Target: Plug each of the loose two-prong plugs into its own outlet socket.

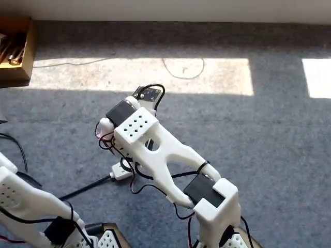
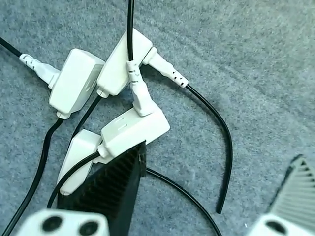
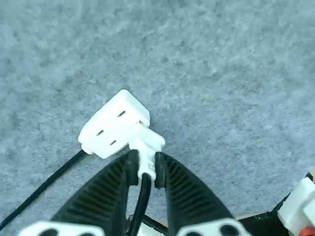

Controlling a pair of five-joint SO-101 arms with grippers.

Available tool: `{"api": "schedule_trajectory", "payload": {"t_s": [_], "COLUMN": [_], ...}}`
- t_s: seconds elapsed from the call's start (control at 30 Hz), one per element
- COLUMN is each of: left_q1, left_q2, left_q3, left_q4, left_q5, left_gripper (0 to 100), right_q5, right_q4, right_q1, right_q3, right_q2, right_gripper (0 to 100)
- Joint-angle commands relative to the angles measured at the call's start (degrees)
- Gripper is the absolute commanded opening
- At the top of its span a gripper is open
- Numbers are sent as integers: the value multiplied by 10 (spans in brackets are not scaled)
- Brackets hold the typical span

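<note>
Down on the carpet [image 3: 221, 59], my right gripper [image 3: 145, 161] has fingers clamped on the plug [image 3: 147, 140], long axis pointing into the outlet socket [image 3: 109, 125], prongs hidden; left gripper [image 2: 221, 152] fingers apart.

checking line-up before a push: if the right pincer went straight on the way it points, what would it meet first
The white outlet block, just ahead of the plug that the right pincer grips; the two seem to touch.

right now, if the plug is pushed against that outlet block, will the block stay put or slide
Likely slides: the block looks small, light plastic, lying loose on the carpet, though the pile may add some drag. Its thin cord looks floppy, so it probably won't anchor it. The plug, pinched in the right jaws, looks rigid.
</note>
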State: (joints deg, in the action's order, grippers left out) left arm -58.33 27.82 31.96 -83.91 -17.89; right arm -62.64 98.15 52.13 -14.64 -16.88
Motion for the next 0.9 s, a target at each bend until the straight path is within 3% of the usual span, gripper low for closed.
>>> {"api": "schedule_trajectory", "payload": {"t_s": [0.0, 0.87], "left_q1": [10, 6], "left_q2": [-8, -8], "left_q3": [22, 32], "left_q4": [2, -1], "left_q5": [-5, -5], "left_gripper": [421, 421], "right_q5": [-11, -11], "right_q4": [-6, 2], "right_q1": [2, -6], "right_q3": [-44, -51], "right_q2": [37, -35], "right_gripper": [5, 5]}}
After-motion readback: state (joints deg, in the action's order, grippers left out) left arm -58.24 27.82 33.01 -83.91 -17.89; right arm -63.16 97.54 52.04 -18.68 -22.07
